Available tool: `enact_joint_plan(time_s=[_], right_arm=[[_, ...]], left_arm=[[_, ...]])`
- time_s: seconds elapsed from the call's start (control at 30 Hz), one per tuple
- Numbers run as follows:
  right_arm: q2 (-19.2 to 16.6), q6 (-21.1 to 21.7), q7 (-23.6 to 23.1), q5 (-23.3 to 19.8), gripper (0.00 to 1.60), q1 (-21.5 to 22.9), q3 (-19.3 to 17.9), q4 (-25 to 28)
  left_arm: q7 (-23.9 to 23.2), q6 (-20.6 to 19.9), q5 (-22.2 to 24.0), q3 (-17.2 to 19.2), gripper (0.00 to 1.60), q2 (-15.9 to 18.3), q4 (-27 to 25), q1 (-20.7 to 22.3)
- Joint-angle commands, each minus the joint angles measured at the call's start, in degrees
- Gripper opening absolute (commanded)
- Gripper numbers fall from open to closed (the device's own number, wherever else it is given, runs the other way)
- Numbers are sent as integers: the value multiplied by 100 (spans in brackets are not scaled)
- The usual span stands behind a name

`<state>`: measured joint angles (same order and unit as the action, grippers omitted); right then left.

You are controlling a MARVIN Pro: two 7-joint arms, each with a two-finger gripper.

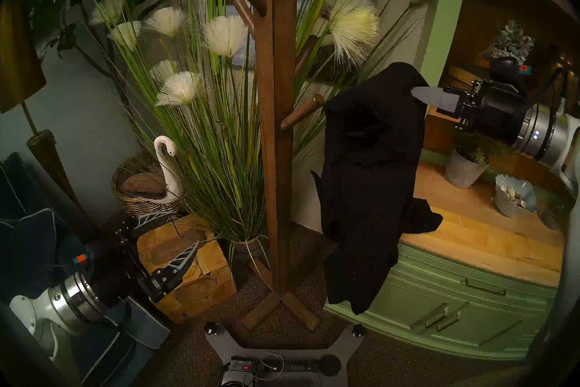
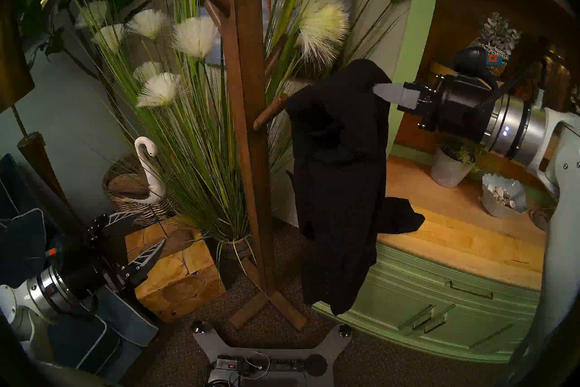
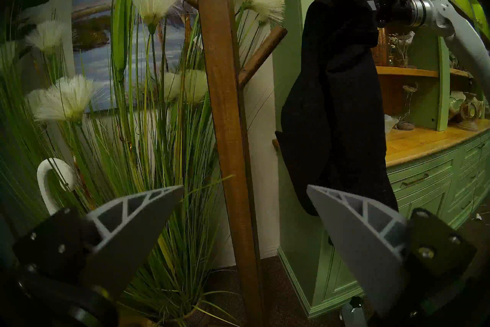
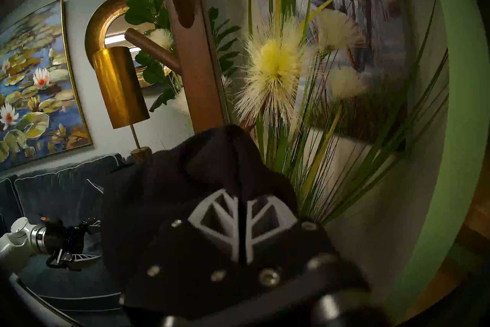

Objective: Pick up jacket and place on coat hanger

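The black jacket (image 1: 370,172) hangs limp from my right gripper (image 1: 414,92), which is shut on its top edge. It hangs just right of the brown wooden coat stand (image 1: 276,125), level with the lower right peg (image 1: 303,116). In the left wrist view, the jacket (image 3: 339,106) is apart from that peg (image 3: 265,53). A fold of the jacket rests on the wooden counter (image 1: 470,238). In the right wrist view, the fingers (image 4: 240,196) are closed on the fabric (image 4: 185,199). My left gripper (image 1: 182,229) is open and empty, low at the left.
Tall grass with white plumes (image 1: 219,113) stands behind the stand. A swan figure (image 1: 164,166), a wicker basket (image 1: 138,204) and a wooden block (image 1: 194,279) sit at its left. The green cabinet (image 1: 439,308) carries a pot (image 1: 464,169). A brass lamp (image 4: 119,85) and blue cushions (image 1: 28,238) are at far left.
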<state>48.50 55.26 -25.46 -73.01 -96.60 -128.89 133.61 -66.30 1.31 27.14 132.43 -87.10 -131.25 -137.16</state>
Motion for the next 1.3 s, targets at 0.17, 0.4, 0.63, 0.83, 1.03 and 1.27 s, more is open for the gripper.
enact_joint_plan(time_s=[0.17, 0.4, 0.63, 0.83, 1.03, 1.27], right_arm=[[-160, -26, 367, -569, 0, 501, -254, -263], [-330, -26, 745, -756, 0, 744, 195, -344], [-400, -171, 1209, -800, 0, 965, 993, -205], [-348, -216, 1500, -804, 0, 1097, 1391, -49], [-264, -237, 1768, -857, 0, 1274, 1432, -143], [-216, -178, 1913, -1052, 0, 1438, 1267, -273]], left_arm=[[-17, 10, 49, 17, 160, -15, -129, 46], [-34, 1, 39, 23, 160, -30, -129, 60], [-49, -4, 28, 28, 160, -42, -126, 73], [-63, -12, 20, 34, 160, -55, -128, 84], [-78, -19, 11, 38, 160, -67, -126, 97], [-95, -26, 0, 44, 160, -81, -125, 111]])
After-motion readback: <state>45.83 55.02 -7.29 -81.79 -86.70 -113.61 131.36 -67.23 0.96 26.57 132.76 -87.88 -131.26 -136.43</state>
